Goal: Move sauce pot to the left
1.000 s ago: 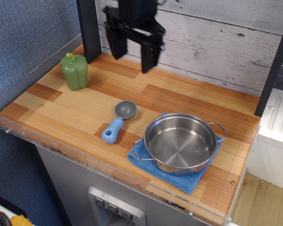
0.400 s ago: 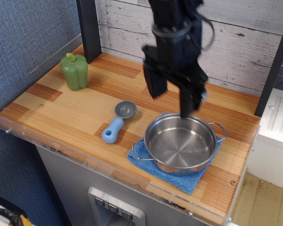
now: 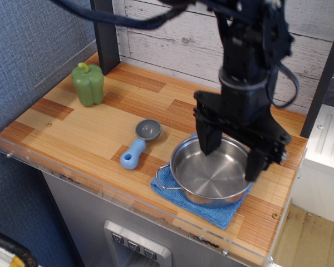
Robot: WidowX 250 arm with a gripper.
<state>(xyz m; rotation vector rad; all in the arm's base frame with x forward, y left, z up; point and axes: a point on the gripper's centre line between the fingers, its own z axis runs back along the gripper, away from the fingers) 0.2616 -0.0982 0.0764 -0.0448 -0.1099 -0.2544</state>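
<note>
The sauce pot [image 3: 203, 179], a shallow shiny steel pot with thin wire loop handles, sits on a blue cloth [image 3: 181, 192] at the front right of the wooden counter. My black gripper [image 3: 231, 158] hangs open over the pot. One finger [image 3: 208, 139] points down at the pot's far left rim. The other finger [image 3: 257, 162] covers the right rim and the right handle. Whether the fingers touch the pot I cannot tell.
A grey-and-blue scoop [image 3: 139, 143] lies just left of the pot. A green pepper [image 3: 88, 84] stands at the back left. A clear plastic rim [image 3: 100, 189] runs along the counter's front edge. A dark post [image 3: 104, 33] stands at the back left.
My gripper has travelled from the back of the counter toward the front right and come down over the pot. The pot, scoop and pepper have not moved.
</note>
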